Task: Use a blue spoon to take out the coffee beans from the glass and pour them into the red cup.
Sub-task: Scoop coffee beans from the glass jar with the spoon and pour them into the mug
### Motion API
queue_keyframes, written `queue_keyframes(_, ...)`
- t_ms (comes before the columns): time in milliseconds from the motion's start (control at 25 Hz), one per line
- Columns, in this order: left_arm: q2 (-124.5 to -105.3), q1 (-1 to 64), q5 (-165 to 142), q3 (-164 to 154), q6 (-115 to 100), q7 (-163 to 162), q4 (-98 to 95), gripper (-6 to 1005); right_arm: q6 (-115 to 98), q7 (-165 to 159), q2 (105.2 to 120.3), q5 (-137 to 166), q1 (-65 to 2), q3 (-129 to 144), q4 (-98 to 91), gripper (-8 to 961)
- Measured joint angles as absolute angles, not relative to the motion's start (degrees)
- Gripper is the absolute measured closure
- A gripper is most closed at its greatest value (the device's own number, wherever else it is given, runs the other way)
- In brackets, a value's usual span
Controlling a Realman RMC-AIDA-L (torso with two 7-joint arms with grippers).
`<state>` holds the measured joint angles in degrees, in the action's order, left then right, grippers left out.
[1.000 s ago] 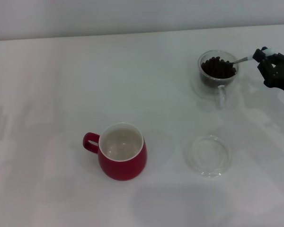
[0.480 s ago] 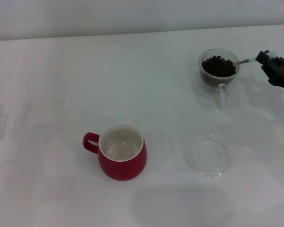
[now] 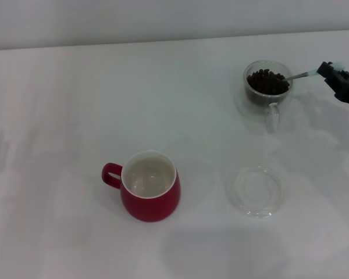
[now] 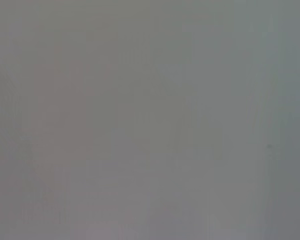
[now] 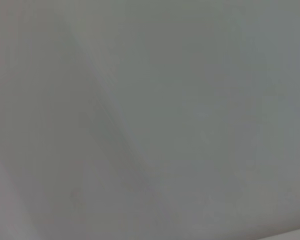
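- holding the blue spoon [image 3: 310,73] by its pale handle end, the right gripper [image 3: 337,76] sits at about 2 o'clock in the head view, at the table's right edge; its dark fingers are closed around the handle.
- the spoon's metal neck runs from the gripper toward 9 o'clock and down over the rim of the glass [image 3: 268,87]; the bowl end lies at the heap of coffee beans [image 3: 267,81], and whether it is buried or only touching cannot be told.
- the glass stands upright at about 1 o'clock on the table, its clear handle turned toward 6 o'clock. dark beans fill it nearly to the rim.
- the red cup [image 3: 150,193] stands upright at about 7 o'clock from the table's centre, well apart from the glass. its loop handle points toward 9 o'clock, and its white inside shows no beans.
- a flat clear round saucer [image 3: 256,190] lies on the table at about 5 o'clock, between the cup and the right edge, directly toward 6 o'clock from the glass and touching neither vessel.
- the white table [image 3: 70,104] carries all the items listed.
- the left gripper does not appear in the head view; the left wrist view shows only a plain grey field, so its state is not observable.
- the right wrist view likewise shows a plain grey surface with a faint diagonal line, and none of the items can be made out in it.
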<state>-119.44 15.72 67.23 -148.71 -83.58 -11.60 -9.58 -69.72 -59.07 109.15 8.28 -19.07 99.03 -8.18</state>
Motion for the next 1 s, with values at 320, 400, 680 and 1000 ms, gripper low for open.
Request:
queue_keyframes(320,-119.44,15.5,67.2,-148.7,-83.6,-11.6,-9.6,273,-69.8,-65.0,108.59,8.3,-18.8,99.0,-8.2,806)
queue_keyframes(400,-119.44,15.4,67.2,-148.7,-83.6,-11.6,-9.6,273,-69.8,-65.8,108.59,8.4,-18.7,99.0,-8.2,806)
queue_keyframes(680,-119.44,15.3,67.2,-148.7,-83.6,-11.6,-9.6,273,-69.9,-70.4,108.04,9.2,-18.8,99.1,-8.2,806)
queue_keyframes(1000,-119.44,15.1,67.2,-148.7,-83.6,-11.6,-9.5,273,-70.2,-74.4,107.25,9.2,-19.3,99.1,-8.3,806)
